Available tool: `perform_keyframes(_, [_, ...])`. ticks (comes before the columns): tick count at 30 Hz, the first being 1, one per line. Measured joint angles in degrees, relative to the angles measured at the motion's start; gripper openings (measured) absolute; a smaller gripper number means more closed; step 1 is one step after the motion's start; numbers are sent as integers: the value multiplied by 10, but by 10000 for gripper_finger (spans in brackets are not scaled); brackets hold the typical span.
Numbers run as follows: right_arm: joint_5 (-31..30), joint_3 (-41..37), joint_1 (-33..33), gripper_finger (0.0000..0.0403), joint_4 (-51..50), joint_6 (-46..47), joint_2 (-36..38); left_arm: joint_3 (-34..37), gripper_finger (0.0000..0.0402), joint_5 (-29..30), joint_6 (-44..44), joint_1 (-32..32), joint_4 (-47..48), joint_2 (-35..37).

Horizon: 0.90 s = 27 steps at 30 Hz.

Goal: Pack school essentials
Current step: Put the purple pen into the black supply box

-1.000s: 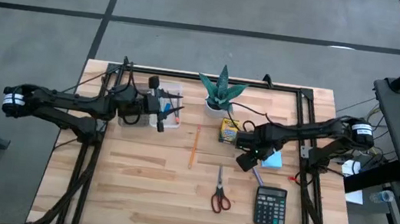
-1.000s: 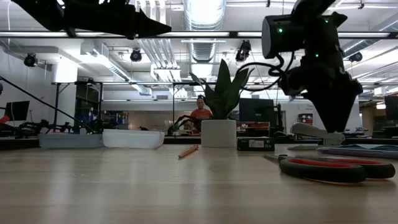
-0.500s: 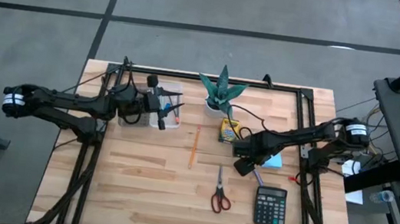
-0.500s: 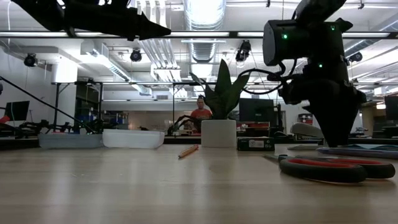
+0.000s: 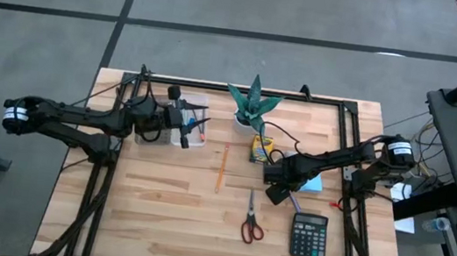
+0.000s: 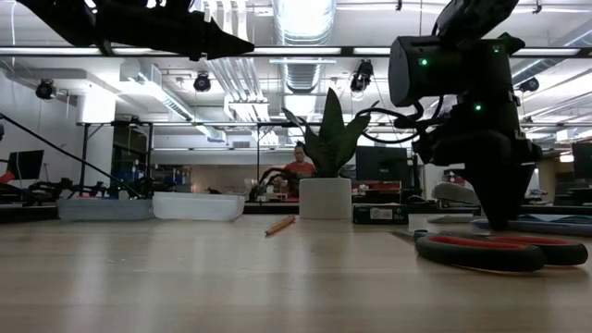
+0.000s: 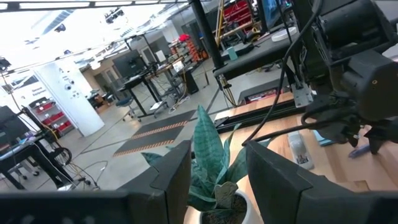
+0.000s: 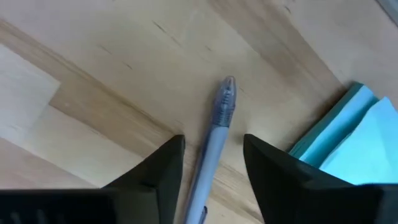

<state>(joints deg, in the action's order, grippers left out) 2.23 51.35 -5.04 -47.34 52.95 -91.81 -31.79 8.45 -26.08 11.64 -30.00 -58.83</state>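
Right pincer [image 8: 208, 163] is down at the desk [image 5: 155, 216], fingers [image 8: 161, 168] spread either side of a translucent pen [image 8: 214, 134], not clamped on it; the pen lies flat on the wood. Just beside it, light-blue sticky-note pad [image 8: 348, 140], touching nothing I can tell. From above, the right pincer [image 5: 278, 190] sits between the yellow-green crayon box [image 5: 259, 148] and the calculator [image 5: 308, 236], pad [image 5: 313, 183] partly under the arm. Red-handled scissors [image 5: 252, 219] lie near, toward the desk's front; orange pencil [image 5: 221, 168] lies alone mid-desk. Left pincer [image 5: 187, 122] hovers over a clear tray [image 5: 197, 120] at the back left, fingers [image 7: 174, 177] apart, holding nothing visible. Plant in white pot [image 5: 252, 105] stands at the back centre, crayon box just in front of it. Low view: right pincer [image 6: 499, 220] tip at desk level behind the scissors [image 6: 499, 250]; a person [image 6: 298, 163] far back in the room.
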Motion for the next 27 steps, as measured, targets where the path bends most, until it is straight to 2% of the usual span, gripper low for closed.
perform_keyframes(9, [2,-1,-1,46,19,20,7,0,136,0,1,0,-1,0])
perform_keyframes(12, [1,-1,-1,22,20,20,7,0,136,0,1,0,-5,0])
perform_keyframes(20, [-7,6,0,31,22,-3,15,0,136,0,2,0,-10,0])
perform_keyframes(27, [-47,19,4,32,34,-94,63,0,136,0,2,0,-12,0])
